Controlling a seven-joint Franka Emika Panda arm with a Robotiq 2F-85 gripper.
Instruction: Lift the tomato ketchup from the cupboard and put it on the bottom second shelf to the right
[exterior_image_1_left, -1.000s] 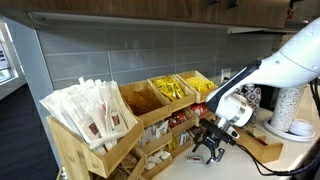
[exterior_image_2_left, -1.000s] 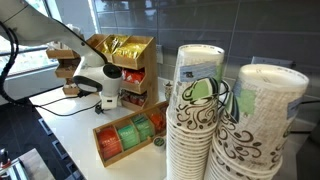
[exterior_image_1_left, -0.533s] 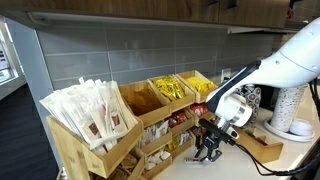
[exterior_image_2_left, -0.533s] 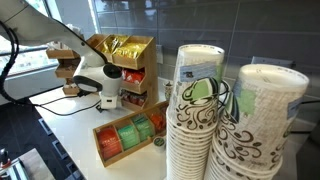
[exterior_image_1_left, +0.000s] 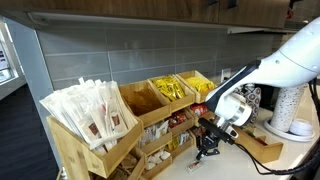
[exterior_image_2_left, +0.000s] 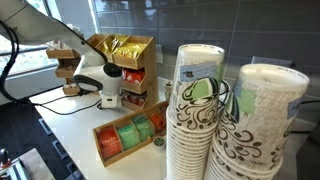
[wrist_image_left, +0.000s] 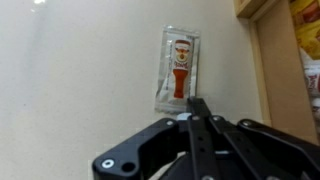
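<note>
The tomato ketchup (wrist_image_left: 180, 62) is a small flat sachet with a red middle, lying on the pale counter in the wrist view. My gripper (wrist_image_left: 197, 104) is shut, its black fingertips pressed together over the sachet's near edge. In an exterior view the gripper (exterior_image_1_left: 207, 152) points down at the counter just in front of the cupboard (exterior_image_1_left: 92, 152), by its lower right bins. The sachet itself is visible just in front of the gripper there. A wooden edge of the cupboard (wrist_image_left: 283, 70) runs along the right of the wrist view.
Long white paper-wrapped packets (exterior_image_1_left: 95, 110) and yellow sachets (exterior_image_1_left: 172, 90) fill the upper bins. A low wooden tray (exterior_image_1_left: 262, 146) and a white cup stack (exterior_image_1_left: 290, 108) stand beyond the gripper. Tall paper cups (exterior_image_2_left: 205, 115) and a flat tray of packets (exterior_image_2_left: 125, 136) fill the foreground.
The jaws have gone from wide open to shut over the sachet's edge. The arm has stayed nearly in place, low over the counter.
</note>
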